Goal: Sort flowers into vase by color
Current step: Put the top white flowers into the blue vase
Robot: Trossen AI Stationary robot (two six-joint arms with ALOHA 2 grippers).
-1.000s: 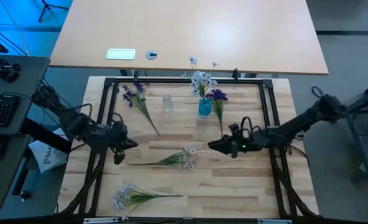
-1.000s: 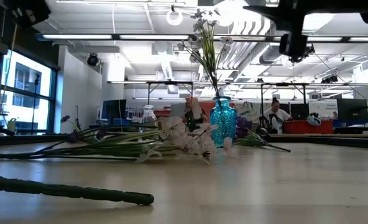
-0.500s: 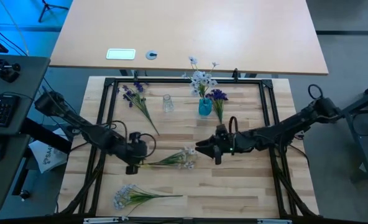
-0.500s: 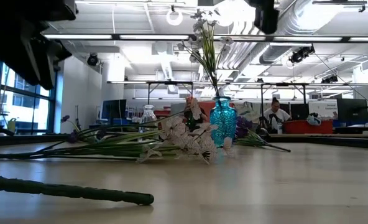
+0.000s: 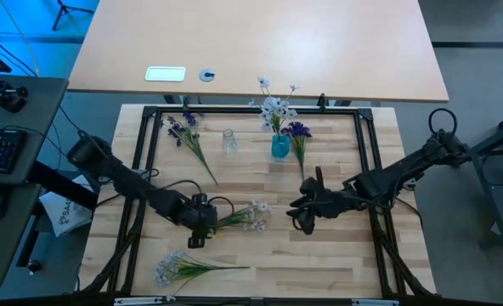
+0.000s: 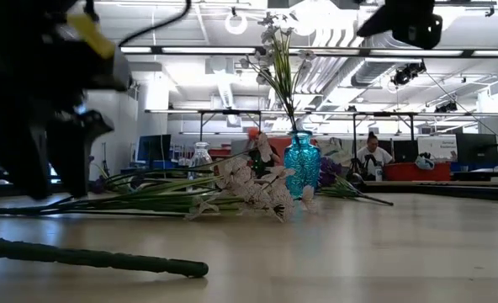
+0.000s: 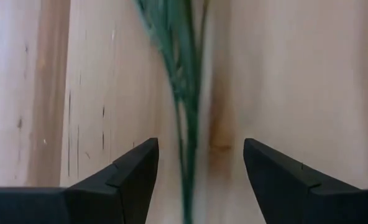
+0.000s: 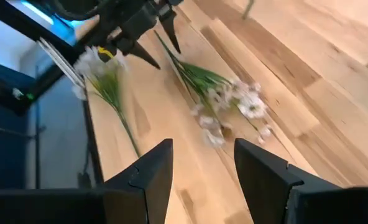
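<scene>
A white-blossomed flower sprig point(image 5: 239, 216) lies flat at mid-table. My left gripper point(image 5: 197, 233) is low over its green stem point(image 7: 187, 118) and open, with one finger on either side of the stem and a gap to each. My right gripper point(image 5: 300, 216) hovers open to the right of the blossoms point(image 8: 234, 99), with nothing between its fingers. A blue vase point(image 5: 279, 147) at the far side holds white flowers point(image 5: 274, 109). Beside it stands a clear glass vase point(image 5: 228, 140).
Purple sprigs point(image 5: 298, 136) lie at the far left point(image 5: 186, 134) and beside the blue vase. A pale-blue sprig point(image 5: 182, 269) lies near the front edge. A black frame point(image 5: 141, 153) borders the work area. Bare wood lies at the front right.
My left gripper has travelled toward the table's right and near edges, come down over the middle sprig's stem, and opened. My right gripper has drifted toward the sprig, then back a little toward the near edge. The flowers have stayed where they were.
</scene>
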